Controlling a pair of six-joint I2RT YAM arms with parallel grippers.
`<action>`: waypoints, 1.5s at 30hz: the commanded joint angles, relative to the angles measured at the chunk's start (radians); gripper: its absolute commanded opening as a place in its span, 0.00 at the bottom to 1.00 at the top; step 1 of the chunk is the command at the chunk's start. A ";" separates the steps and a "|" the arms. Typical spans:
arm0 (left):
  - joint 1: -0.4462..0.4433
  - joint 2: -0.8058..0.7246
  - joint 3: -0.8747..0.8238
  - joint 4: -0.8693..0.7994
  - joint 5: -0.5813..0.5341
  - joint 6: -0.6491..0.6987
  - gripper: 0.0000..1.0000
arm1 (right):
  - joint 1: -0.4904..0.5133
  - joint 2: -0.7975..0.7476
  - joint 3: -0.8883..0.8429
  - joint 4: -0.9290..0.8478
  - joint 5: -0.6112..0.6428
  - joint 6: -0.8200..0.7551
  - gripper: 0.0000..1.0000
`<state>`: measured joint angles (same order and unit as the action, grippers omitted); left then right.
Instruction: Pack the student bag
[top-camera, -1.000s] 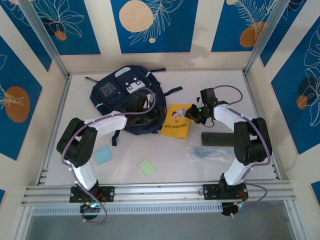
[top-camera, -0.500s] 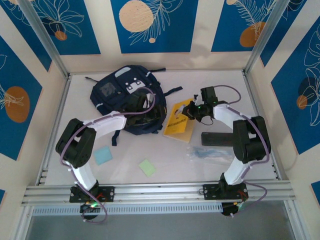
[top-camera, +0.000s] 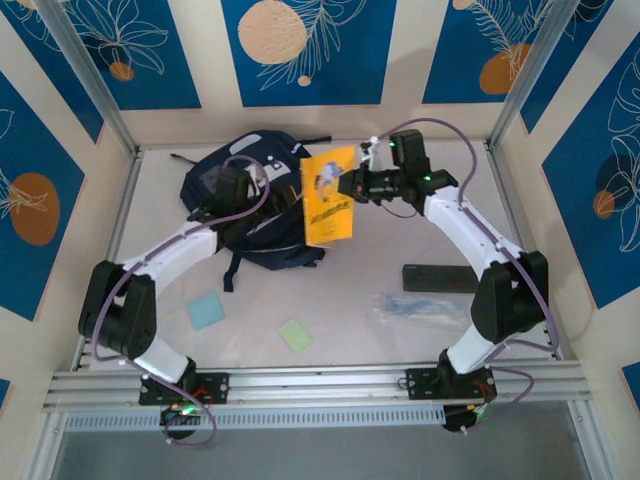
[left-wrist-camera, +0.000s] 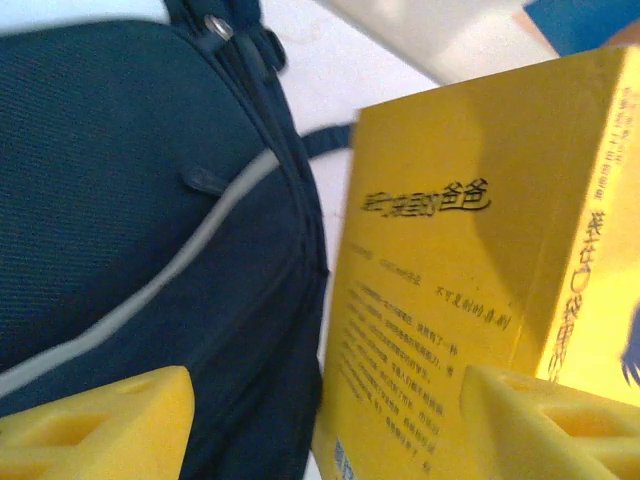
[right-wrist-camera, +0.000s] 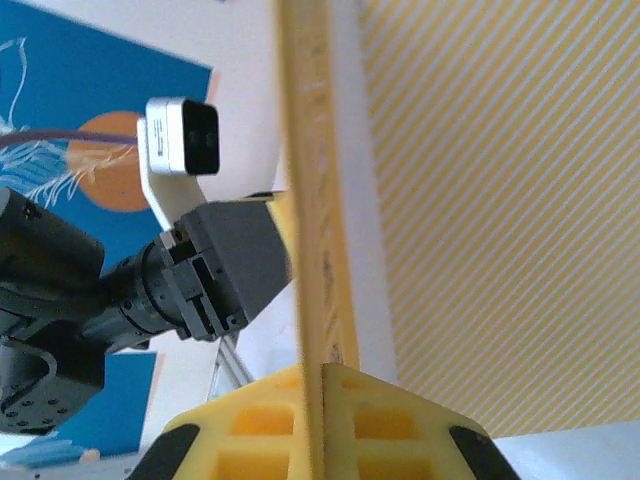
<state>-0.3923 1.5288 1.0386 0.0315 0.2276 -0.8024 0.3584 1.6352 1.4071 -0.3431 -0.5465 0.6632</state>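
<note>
Top view, bag: the large navy-blue fabric backpack (top-camera: 262, 215) with light grey patches is lying flat on the far left-centre part of the white surface (top-camera: 400, 240).
Top view, right gripper: the right gripper (top-camera: 350, 188) is pinching the right edge of a thin yellow paperback book (top-camera: 328, 197). It is holding the book upright in the air, and the book is overlapping the backpack's right side from this angle.
Top view, left gripper: the left gripper (top-camera: 238, 190) is hovering over the backpack's front. Its fingers are showing too small here to tell how they stand.
Top view, near half: a flat black rectangular case (top-camera: 440, 278), a clear plastic pouch (top-camera: 415, 305), a pale blue square pad (top-camera: 205, 310) and a pale green square pad (top-camera: 295, 335) are lying apart from one another.
Left wrist view, gripper: the left gripper (left-wrist-camera: 325, 430) is standing spread. Its yellow fingertips (left-wrist-camera: 100, 425) are sitting wide apart at the bottom corners and clamping nothing.
Left wrist view, bag: the backpack (left-wrist-camera: 120, 200) is taking up the left side, with a grey stripe (left-wrist-camera: 150, 290) curving across it.
Left wrist view, book: the book (left-wrist-camera: 450, 280) is hanging at the right, its dark-printed cover facing the camera.
Right wrist view, gripper: the right gripper (right-wrist-camera: 320, 400) is pressing its yellow fingers (right-wrist-camera: 250, 420) together on the book (right-wrist-camera: 310, 200), seen edge-on with a striped face to the right.
Right wrist view, background: the left arm's grey wrist block (right-wrist-camera: 225, 265) is showing beyond the book.
</note>
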 joint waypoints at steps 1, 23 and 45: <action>0.024 -0.061 -0.038 -0.034 -0.066 0.024 0.71 | 0.033 0.076 0.028 0.088 -0.113 0.012 0.00; -0.056 0.115 -0.105 0.098 0.073 -0.080 0.69 | -0.062 0.346 -0.186 0.295 -0.052 -0.009 0.25; -0.095 0.162 0.017 0.248 0.036 -0.133 0.00 | -0.126 0.067 -0.303 0.118 0.143 0.070 0.75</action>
<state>-0.5098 1.7638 1.0267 0.1997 0.3275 -0.9115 0.2657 1.8069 1.1393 -0.1600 -0.4545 0.6853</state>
